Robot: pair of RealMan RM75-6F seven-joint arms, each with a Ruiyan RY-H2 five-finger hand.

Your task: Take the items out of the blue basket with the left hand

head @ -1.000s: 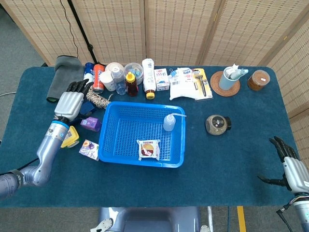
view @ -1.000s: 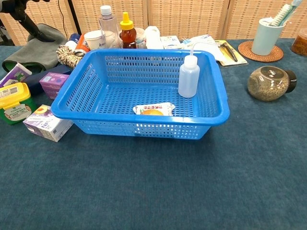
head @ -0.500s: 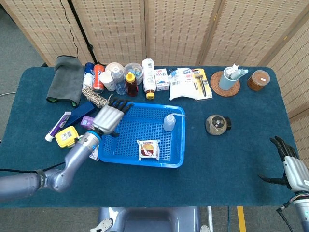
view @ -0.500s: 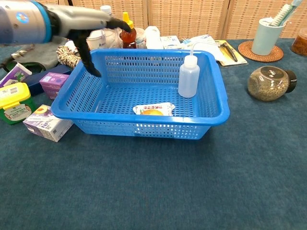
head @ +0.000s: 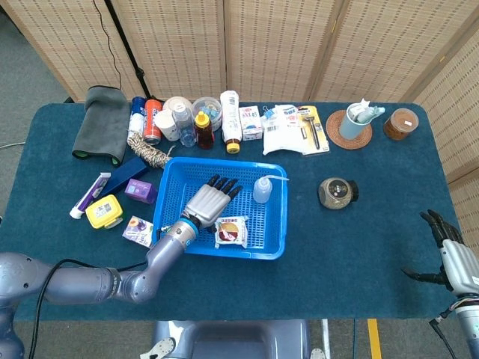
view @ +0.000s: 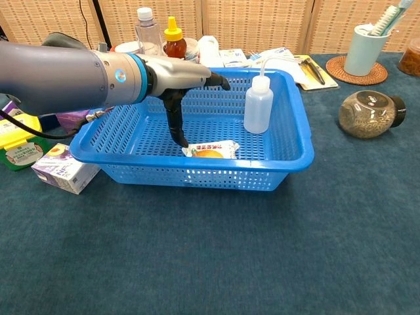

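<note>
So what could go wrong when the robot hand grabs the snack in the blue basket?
The left hand hovers open over the snack packet, which lies flat, so the fingers might slip off or squash it. The squeeze bottle stands upright close by and might get knocked over. The light-looking blue basket might slide.

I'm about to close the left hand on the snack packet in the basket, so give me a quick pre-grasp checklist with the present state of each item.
1. Left hand over the basket: ok, inside the rim.
2. Hand free: ok, fingers spread, holding nothing.
3. Hand lined up with the snack packet: cannot tell; the head view shows it beside the packet, the chest view shows one finger pointing down just left of it.
4. Packet lies flat and unobstructed: ok.
5. Squeeze bottle upright, away from the packet: ok, though close to the fingertips in the head view.
6. Right hand out of the way: ok, at the table's right edge.
</note>
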